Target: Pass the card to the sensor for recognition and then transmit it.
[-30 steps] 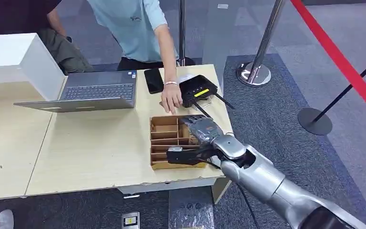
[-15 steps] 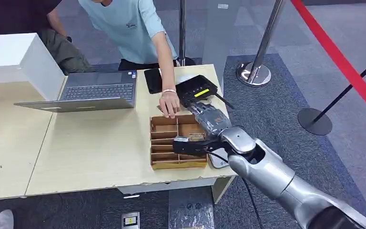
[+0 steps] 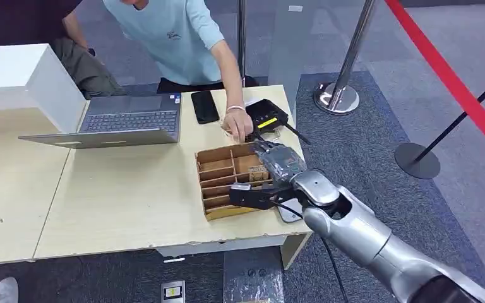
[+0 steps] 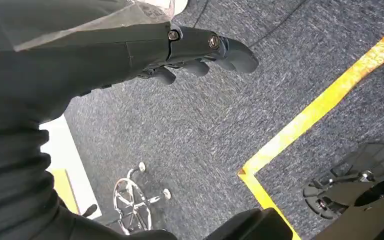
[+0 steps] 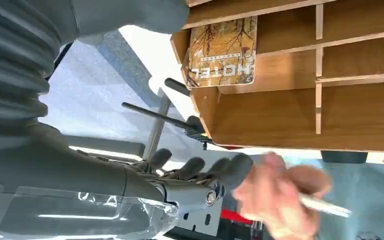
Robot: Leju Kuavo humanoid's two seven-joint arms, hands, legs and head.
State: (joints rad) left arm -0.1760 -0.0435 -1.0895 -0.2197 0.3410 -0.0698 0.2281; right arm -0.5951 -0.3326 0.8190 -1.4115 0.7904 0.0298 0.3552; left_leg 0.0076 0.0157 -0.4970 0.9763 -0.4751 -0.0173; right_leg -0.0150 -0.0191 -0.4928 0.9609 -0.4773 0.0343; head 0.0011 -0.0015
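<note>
A brown card printed HOTEL (image 5: 223,52) lies in a right-hand compartment of the cardboard divider box (image 3: 218,189), seen from the head as the card (image 3: 259,172). My right hand (image 3: 271,180) hovers over the box's right side, thumb stretched across its near end, fingers (image 5: 200,170) spread and holding nothing. The black sensor unit (image 3: 266,117) with antennas stands just beyond the box. A person's hand (image 3: 237,123) reaches to the box's far edge, blurred in the right wrist view with a pale card (image 5: 325,207). My left hand (image 4: 200,50) hangs over the carpet, holding nothing.
An open laptop (image 3: 129,120) and a white box (image 3: 19,76) stand at the table's far left, a black phone (image 3: 204,106) beside the laptop. A pale phone (image 3: 288,213) lies by the table's right front corner. Stanchions (image 3: 338,95) with a red belt stand to the right.
The divider box has turned askew on the table. The person's hand has shifted slightly right at the box's far edge. My right hand has barely shifted.
</note>
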